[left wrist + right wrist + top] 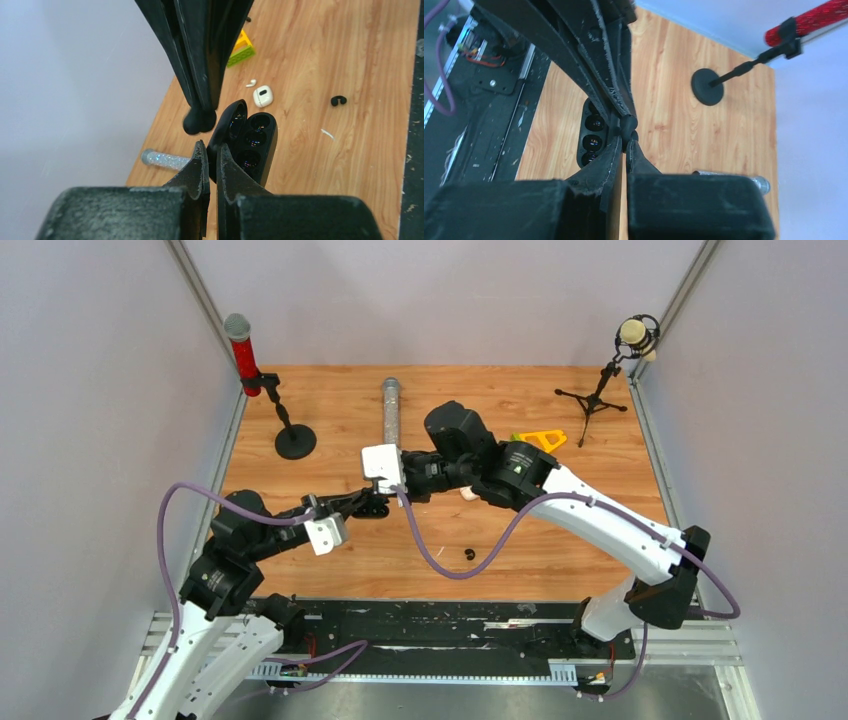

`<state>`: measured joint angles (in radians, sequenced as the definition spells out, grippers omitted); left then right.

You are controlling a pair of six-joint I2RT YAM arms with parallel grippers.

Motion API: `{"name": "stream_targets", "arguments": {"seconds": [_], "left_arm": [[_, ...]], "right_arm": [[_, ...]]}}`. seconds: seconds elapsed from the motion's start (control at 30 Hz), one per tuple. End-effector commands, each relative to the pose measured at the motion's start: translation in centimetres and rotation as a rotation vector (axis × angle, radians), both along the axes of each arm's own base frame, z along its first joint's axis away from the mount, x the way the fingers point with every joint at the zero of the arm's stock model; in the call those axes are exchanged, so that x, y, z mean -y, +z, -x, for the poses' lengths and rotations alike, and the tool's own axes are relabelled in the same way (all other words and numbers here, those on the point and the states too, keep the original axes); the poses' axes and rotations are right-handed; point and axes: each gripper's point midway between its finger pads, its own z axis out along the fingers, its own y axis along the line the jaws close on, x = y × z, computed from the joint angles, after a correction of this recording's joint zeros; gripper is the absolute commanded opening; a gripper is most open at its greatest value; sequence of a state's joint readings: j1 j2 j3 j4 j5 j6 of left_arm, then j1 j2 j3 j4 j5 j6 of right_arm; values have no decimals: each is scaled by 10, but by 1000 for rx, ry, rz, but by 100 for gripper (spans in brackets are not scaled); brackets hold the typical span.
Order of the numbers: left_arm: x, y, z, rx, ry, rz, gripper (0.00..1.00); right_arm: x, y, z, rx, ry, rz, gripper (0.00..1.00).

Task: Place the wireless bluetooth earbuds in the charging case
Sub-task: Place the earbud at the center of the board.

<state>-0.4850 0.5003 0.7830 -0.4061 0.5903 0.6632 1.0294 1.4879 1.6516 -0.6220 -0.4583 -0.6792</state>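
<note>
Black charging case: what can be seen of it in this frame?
The black charging case is glossy dark plastic and open, its lid raised beside a row of round shiny wells. It hangs tilted, apparently off the wooden table, gripped at its edge by the left gripper. The right gripper holds a black earbud beside the lid; contact unclear.

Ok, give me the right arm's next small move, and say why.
Probably shift the right tool sideways past the lid until its black bud is over one of the wells, then lower it. The left tool clamps the black case open, wells facing up, and the bud hangs just beside the lid, not yet above a well.
</note>
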Motion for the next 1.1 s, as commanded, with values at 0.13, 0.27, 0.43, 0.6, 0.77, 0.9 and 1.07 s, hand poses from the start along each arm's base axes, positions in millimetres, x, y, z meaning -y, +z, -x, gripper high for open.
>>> {"name": "stream_targets", "arguments": {"seconds": [0.13,0.27,0.43,0.6,0.77,0.9,1.07], "left_arm": [[9,5,12,-7,-86,-10,0],[7,2,10,-17,-74,-20,0],[7,1,6,-27,-62,-21,0],[7,5,4,-24,-55,-15,0],[8,6,5,-16,-60,-15,0],[8,8,6,-9,-63,-11,0],[7,8,7,-6,-64,-10,0]], "right_arm": [[-7,-3,17,67,132,47,0],[1,5,21,80,124,36,0],[3,18,34,60,145,3,0],[3,5,50,19,183,31,0],[0,-11,46,1,161,70,0],[-9,-24,33,12,115,109,0],[-11,-32,26,26,102,132,0]]}}
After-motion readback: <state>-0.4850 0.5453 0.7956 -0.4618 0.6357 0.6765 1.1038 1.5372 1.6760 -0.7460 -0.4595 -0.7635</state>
